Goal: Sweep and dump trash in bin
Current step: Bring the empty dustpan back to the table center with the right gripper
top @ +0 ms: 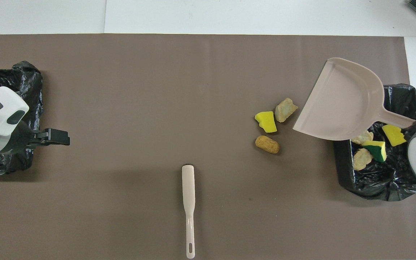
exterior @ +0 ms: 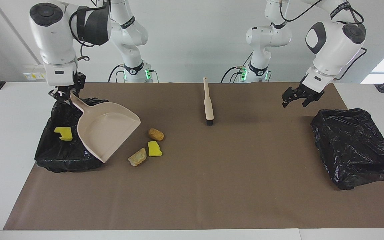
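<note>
My right gripper is shut on the handle of the beige dustpan, which slants lip-down over the edge of the black-lined bin and the mat beside it. Its pan carries nothing. In the bin lie yellow sponge pieces and tan lumps. Three pieces of trash rest on the mat beside the pan's lip: a brown lump, a yellow sponge and a tan lump. My left gripper hangs open and holds nothing, over the mat by the second bin.
The beige brush lies mid-table near the robots, bristles pointing away from them. A second black-lined bin stands at the left arm's end of the table. The brown mat covers most of the tabletop.
</note>
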